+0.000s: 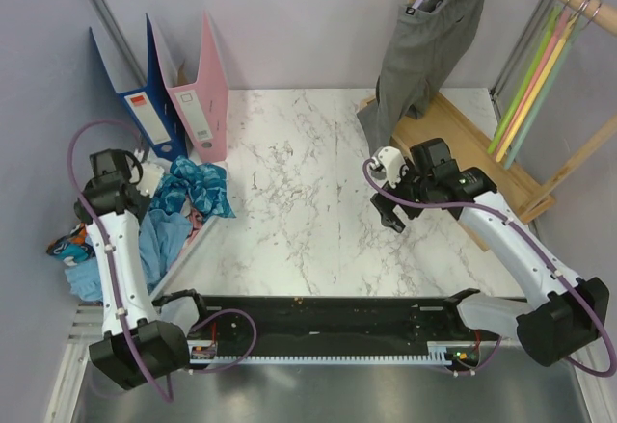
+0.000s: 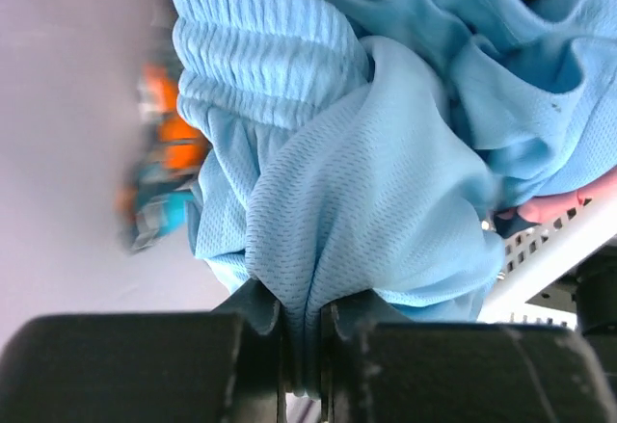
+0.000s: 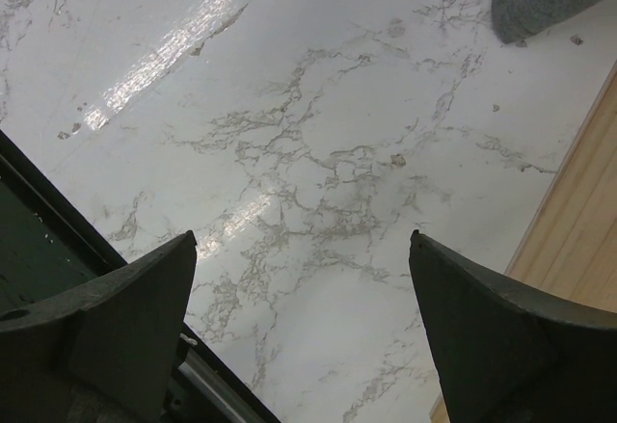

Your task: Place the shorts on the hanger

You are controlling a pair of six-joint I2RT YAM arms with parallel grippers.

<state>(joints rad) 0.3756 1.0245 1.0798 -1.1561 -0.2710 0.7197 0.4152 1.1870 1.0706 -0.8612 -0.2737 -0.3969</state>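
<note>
Though bunched, shorts [image 2: 386,201] (hem, perhaps) in left pincer [image 2: 304,331]

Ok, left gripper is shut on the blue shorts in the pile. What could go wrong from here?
1. The left gripper holds only a thin fold of the shorts at its fingertips; the mesh may slip out on lifting.
2. The shorts lie bunched with the patterned clothes, which could get dragged up too.
3. The lime hanger hangs tight against the other hangers, so the open right gripper might catch the wrong one.
</note>
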